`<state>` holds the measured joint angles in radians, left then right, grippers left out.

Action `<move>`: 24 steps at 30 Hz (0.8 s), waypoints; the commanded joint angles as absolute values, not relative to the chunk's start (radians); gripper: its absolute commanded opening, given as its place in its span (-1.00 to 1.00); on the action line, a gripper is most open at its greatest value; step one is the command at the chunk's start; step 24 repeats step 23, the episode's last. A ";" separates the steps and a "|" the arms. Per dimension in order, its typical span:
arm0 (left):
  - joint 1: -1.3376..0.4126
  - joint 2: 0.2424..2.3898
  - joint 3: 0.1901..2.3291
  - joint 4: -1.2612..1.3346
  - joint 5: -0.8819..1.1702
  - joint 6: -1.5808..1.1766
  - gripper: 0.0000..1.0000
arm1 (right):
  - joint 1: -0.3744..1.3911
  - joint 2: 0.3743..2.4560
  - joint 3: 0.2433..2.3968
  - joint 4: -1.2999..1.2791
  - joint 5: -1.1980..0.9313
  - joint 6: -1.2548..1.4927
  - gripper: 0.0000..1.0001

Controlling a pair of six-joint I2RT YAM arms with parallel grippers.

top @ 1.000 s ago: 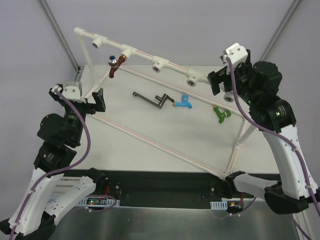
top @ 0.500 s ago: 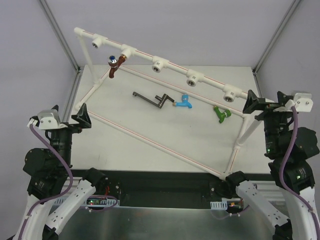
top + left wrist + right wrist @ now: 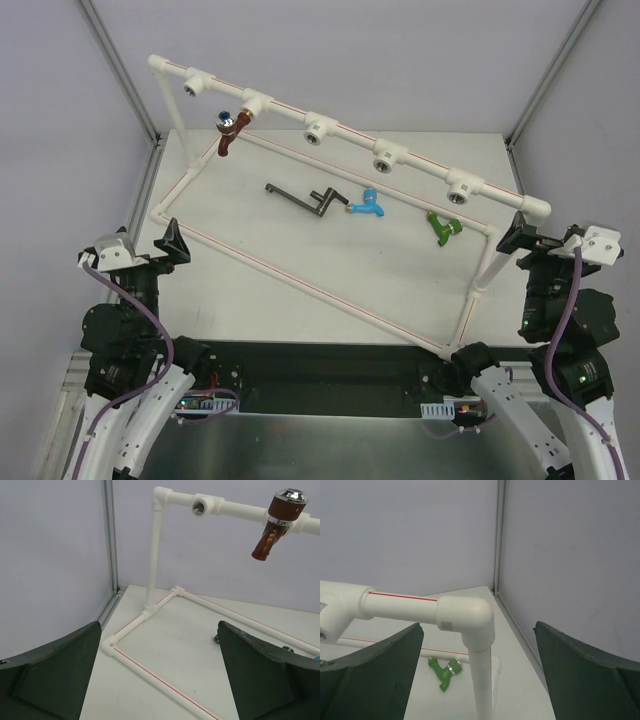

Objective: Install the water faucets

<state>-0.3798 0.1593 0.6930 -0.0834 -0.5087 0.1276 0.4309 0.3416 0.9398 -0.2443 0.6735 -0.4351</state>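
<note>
The red-brown faucet is seated in the second fitting from the left on the top rail of the white pipe frame. Its spout hangs down and its shiny knob faces up. The blue faucet lies on its side on the tabletop, inside the frame's base rails and about midway along them. Its brass end points left, just beside the head of a dark crank-shaped faucet. The green faucet also lies on the tabletop, further right, near the frame's right post and below the last fitting. The other four fittings on the rail show round metal-lined sockets facing forward.

The left gripper is off the near left corner of the frame, outside the base rail, with its jaws spread wide and nothing between them. Its camera looks along the tabletop toward the left post and the mounted red-brown faucet. The right gripper is at the far right, close to the frame's end elbow. Its jaws are likewise wide apart and holding nothing, and the elbow and post stand in the gap as its camera sees them, with the green faucet on the tabletop beyond.
</note>
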 commanded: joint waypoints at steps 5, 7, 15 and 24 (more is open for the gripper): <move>-0.324 0.135 0.667 0.026 -0.446 0.077 0.99 | 0.431 0.310 0.899 -0.141 0.772 -0.476 0.92; -0.324 0.130 0.663 0.032 -0.445 0.078 0.98 | 0.431 0.296 0.887 -0.135 0.785 -0.477 0.92; -0.324 0.124 0.640 0.055 -0.443 0.087 0.98 | 0.431 0.262 0.861 -0.106 0.811 -0.495 0.92; -0.324 0.121 0.632 0.066 -0.443 0.092 0.98 | 0.431 0.261 0.854 -0.094 0.819 -0.497 0.92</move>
